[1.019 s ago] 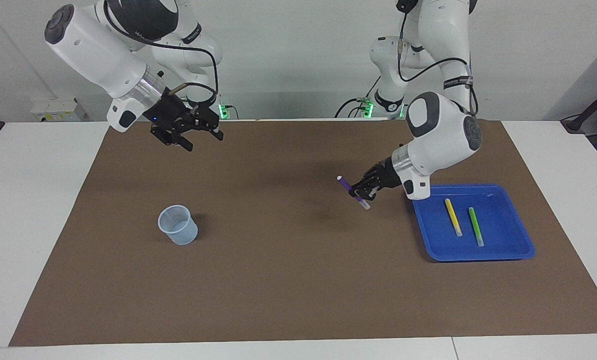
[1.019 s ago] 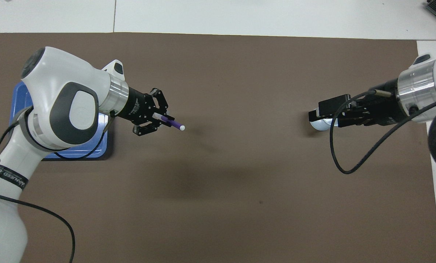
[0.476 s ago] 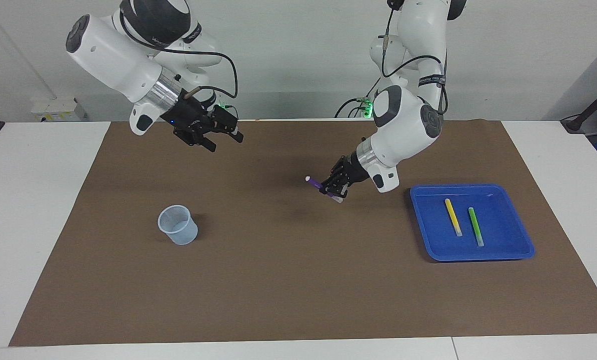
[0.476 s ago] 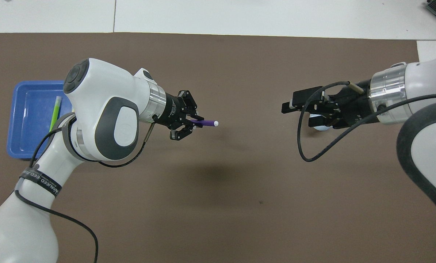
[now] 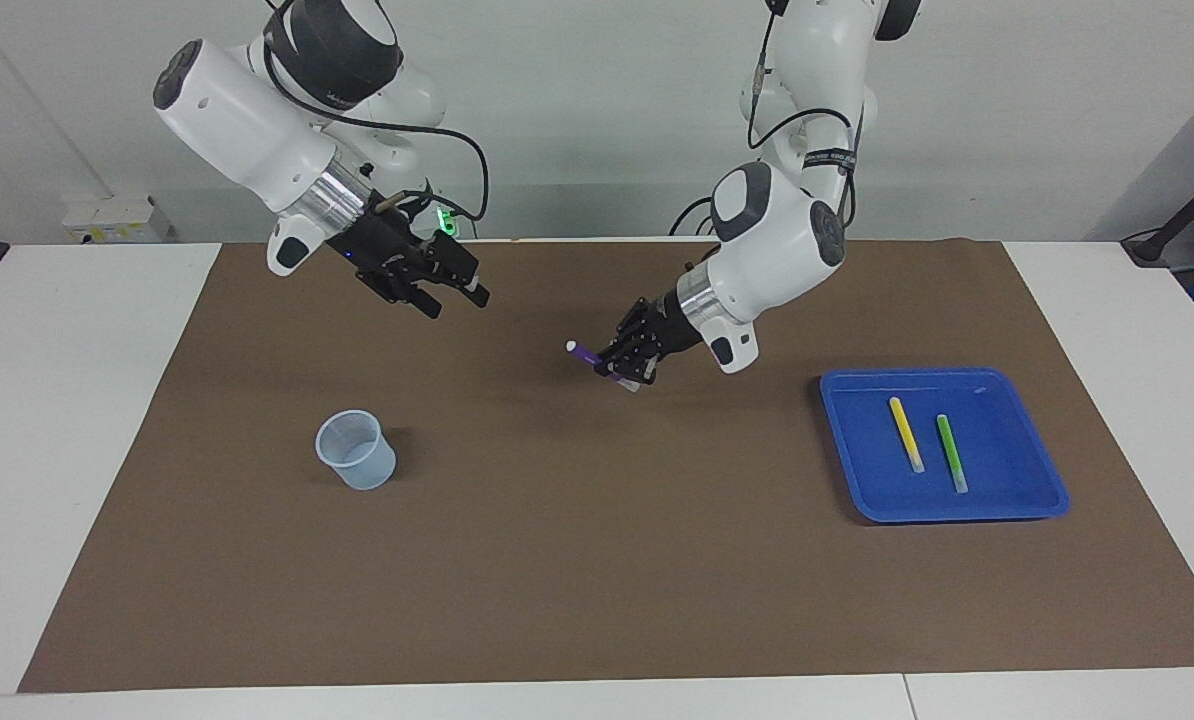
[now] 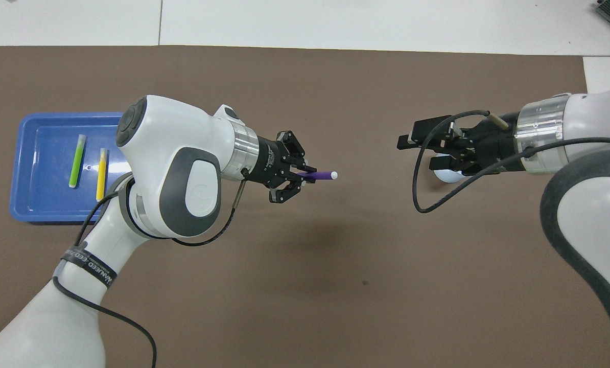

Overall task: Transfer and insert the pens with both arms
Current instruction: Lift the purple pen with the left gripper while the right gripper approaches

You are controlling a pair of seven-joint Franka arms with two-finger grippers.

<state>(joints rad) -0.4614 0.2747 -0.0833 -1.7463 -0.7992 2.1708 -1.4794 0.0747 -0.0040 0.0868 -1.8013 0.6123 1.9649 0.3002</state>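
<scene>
Left gripper [image 5: 619,362] has carried the purple pen [image 5: 593,358], clamped in its jaws, from beside the tray [image 5: 1042,505] to mid-surface. Right gripper [image 5: 449,292], jaws parted, has advanced over the mat. No legible writing.

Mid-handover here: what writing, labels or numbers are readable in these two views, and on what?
Black band on the white left arm, overhead view: white lettering, seemingly starting "WAN", rest blurred.
White print on the black body of the left gripper: too small to read.
Lettered black bands in the facing view, on the left arm and the white right arm: unreadable.
No other lettering shows.
</scene>
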